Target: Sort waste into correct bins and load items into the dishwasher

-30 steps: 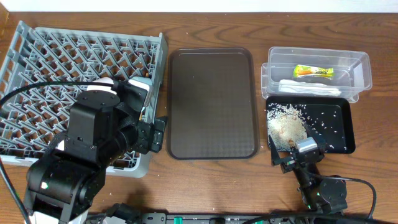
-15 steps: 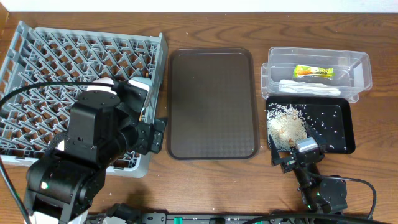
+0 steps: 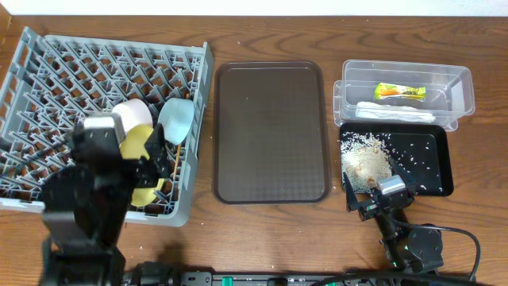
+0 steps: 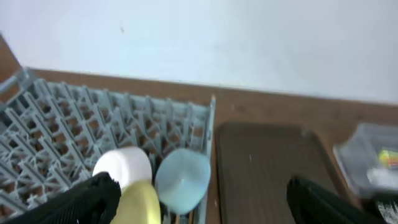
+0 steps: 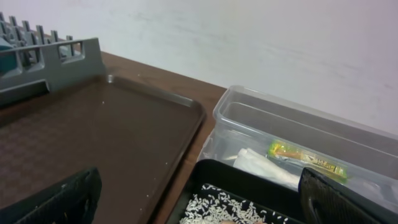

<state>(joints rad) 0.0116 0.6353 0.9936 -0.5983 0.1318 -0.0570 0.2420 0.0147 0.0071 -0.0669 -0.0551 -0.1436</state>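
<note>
Wooden table (image 3: 270,32). Yellow plate (image 3: 147,147), white bowl (image 3: 135,114), blue bowl (image 3: 178,121) sit tilted between rack (image 3: 48,63) pegs, likely so they drain. Wrapper (image 3: 399,92), napkin (image 3: 394,112) in clear tub (image 3: 464,83); rice (image 3: 363,163) in black tray (image 3: 440,171). Left gripper (image 4: 202,186) wide open, empty, near rack. Right gripper (image 5: 199,186) same, at tray edge.

No text is readable, even on the snack wrapper (image 3: 400,92).
</note>
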